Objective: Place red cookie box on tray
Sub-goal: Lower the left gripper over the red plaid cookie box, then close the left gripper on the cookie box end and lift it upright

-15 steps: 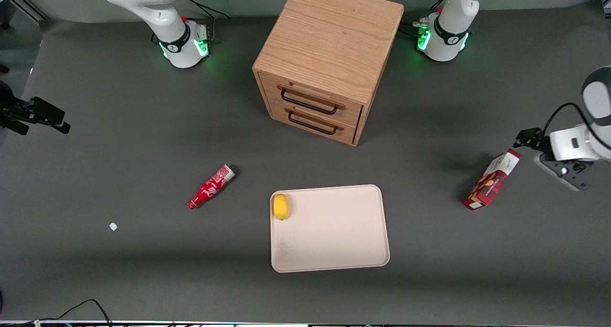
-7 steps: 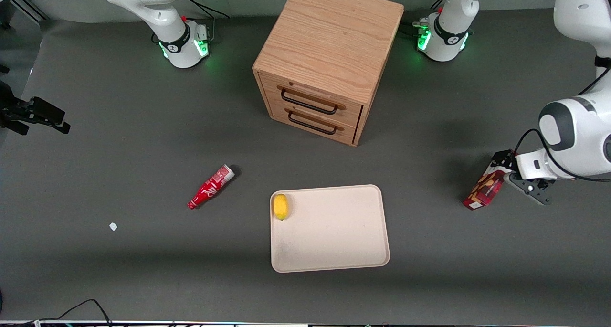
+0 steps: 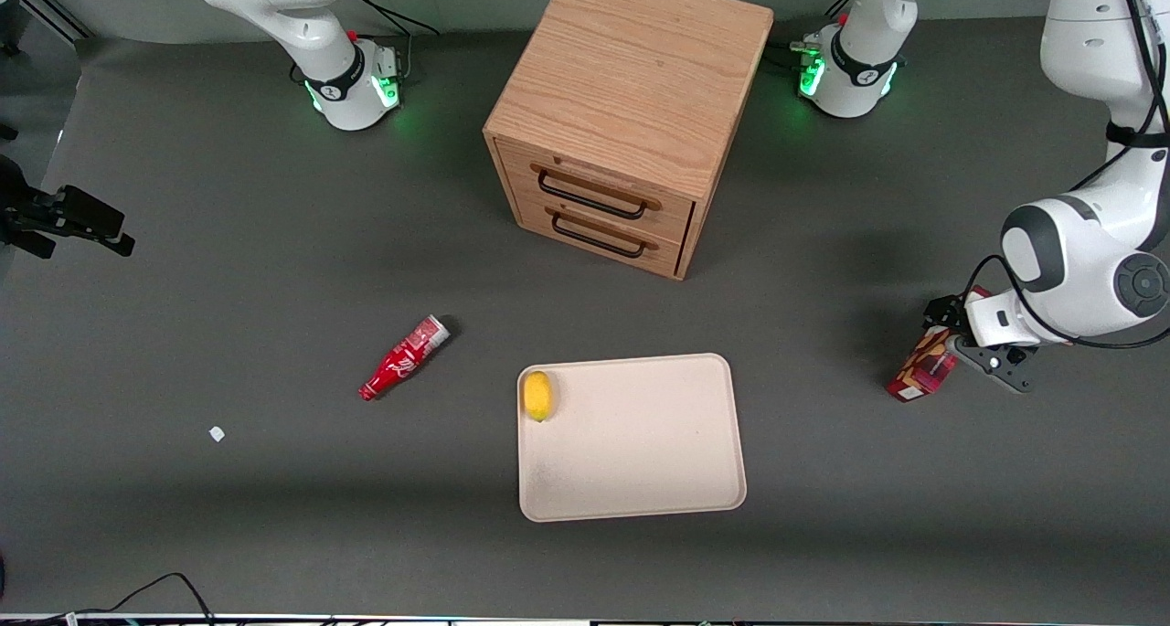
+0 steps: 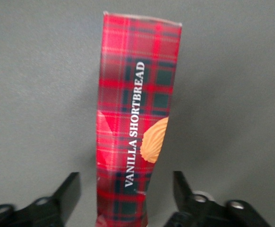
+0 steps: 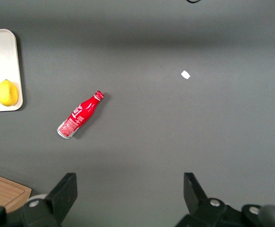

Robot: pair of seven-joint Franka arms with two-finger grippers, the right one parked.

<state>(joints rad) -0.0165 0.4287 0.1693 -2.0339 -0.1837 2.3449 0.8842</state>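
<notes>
The red cookie box [image 3: 917,373] is a slim tartan box with cookie pictures, lying on the dark table toward the working arm's end. My left gripper [image 3: 952,337] is over the end of the box that is farther from the front camera. In the left wrist view the box [image 4: 135,123] runs lengthwise between the two black fingers [image 4: 67,194], and the gripper [image 4: 125,183] is open with table showing on either side of the box. The cream tray [image 3: 640,452] lies nearer the table's middle, well apart from the box.
A yellow lemon [image 3: 537,395] sits in one corner of the tray. A red soda bottle [image 3: 404,356] lies toward the parked arm's end, and a small white scrap [image 3: 217,434] lies farther that way. A wooden two-drawer cabinet [image 3: 631,105] stands farther from the front camera than the tray.
My left arm has come down and the gripper is now lower over the end of the box. The box has stayed where it was.
</notes>
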